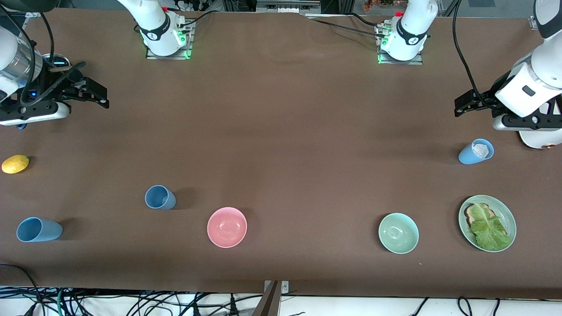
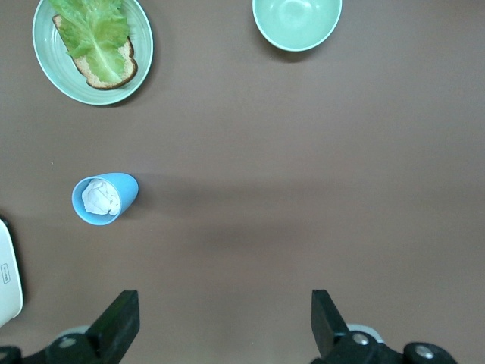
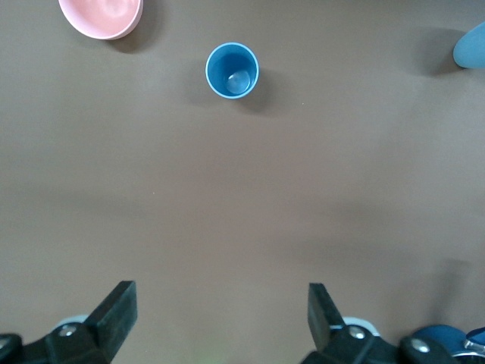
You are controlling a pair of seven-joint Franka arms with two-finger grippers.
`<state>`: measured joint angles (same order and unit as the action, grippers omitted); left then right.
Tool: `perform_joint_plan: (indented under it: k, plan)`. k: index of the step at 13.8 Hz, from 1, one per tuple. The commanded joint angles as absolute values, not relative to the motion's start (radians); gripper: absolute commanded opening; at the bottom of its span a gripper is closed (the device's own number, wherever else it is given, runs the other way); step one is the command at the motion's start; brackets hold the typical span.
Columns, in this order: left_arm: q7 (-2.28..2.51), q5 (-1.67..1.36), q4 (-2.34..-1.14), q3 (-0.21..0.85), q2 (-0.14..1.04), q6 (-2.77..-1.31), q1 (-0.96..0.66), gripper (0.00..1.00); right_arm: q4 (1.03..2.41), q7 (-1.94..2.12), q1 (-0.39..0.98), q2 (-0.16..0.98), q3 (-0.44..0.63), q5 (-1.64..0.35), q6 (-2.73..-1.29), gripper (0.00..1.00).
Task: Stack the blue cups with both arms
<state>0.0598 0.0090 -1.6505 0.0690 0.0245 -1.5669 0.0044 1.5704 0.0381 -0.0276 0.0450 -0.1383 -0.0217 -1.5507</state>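
Now hovering agape: right gripper [image 3: 220,315], cup [image 3: 232,70] at 12 o'clock; left gripper [image 2: 225,322], stuffed cup [image 2: 104,199] at 10.

a pink bowl [image 1: 227,227] sits upright on the brown table [image 1: 281,131], well below and apart from the right gripper [image 1: 94,94], toward the middle of the table and nearer the front camera. a yellow lemon [image 1: 15,163] lies near that gripper, just nearer the camera, at the right arm's end. a pale green bowl [image 1: 398,233] stands well apart from the left gripper [image 1: 466,105], nearer the camera. beside it, toward the left arm's end, a pale green plate [image 1: 508,217] carries a slice of toast [image 1: 472,213] with a lettuce leaf [image 1: 489,228] lying on top.
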Motion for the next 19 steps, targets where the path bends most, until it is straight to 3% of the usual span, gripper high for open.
perform_joint_plan:
  k: [1,4,10,14,19]
  plan:
    - [0.061,0.035,-1.618,0.074,0.04,-1.545,0.009,1.0,1.566,0.023,-0.034,0.04,-0.147,-0.02,-1.539,1.0]
    - [0.058,0.037,-1.62,0.069,0.04,-1.545,0.023,1.0,1.568,0.023,-0.034,0.038,-0.147,-0.02,-1.539,1.0]
    - [-0.228,0.031,-1.618,0.069,0.11,-1.56,0.256,1.0,1.586,0.023,-0.032,0.073,-0.147,-0.02,-1.572,1.0]
    - [-0.423,0.035,-1.621,0.069,0.236,-1.715,0.371,1.0,1.559,0.023,0.004,0.217,-0.147,-0.012,-1.698,1.0]
    - [-0.434,0.037,-1.667,0.069,0.414,-1.868,0.455,1.0,1.317,0.028,0.04,0.522,-0.144,0.006,-1.764,1.0]
